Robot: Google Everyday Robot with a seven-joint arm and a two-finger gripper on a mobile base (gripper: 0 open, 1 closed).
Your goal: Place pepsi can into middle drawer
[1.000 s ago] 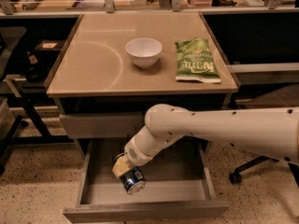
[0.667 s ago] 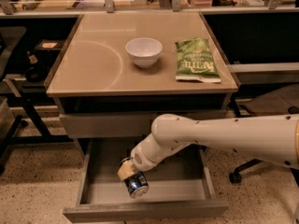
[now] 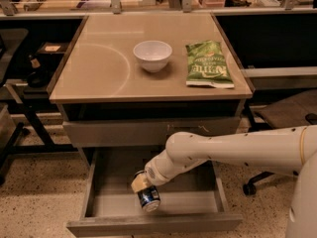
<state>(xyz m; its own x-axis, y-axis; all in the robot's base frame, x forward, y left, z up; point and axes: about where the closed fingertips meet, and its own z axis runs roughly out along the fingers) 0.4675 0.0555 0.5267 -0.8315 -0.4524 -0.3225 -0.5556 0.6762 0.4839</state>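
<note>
The pepsi can (image 3: 148, 198), blue with silver ends, hangs tilted inside the open middle drawer (image 3: 188, 203), just above its grey floor near the front. My gripper (image 3: 142, 186) reaches down into the drawer from the right on the white arm and is shut on the top of the can. The drawer is pulled out far, and its plain front panel (image 3: 99, 227) runs along the bottom of the view.
The shut drawer front with white scratch marks (image 3: 124, 132) sits above the open one. On the tan tabletop (image 3: 89, 68) stand a white bowl (image 3: 152, 55) and a green chip bag (image 3: 208, 65). A chair base (image 3: 250, 187) is at the right.
My gripper and the can have moved a little to the right and lower, deeper into the drawer towards its front.
</note>
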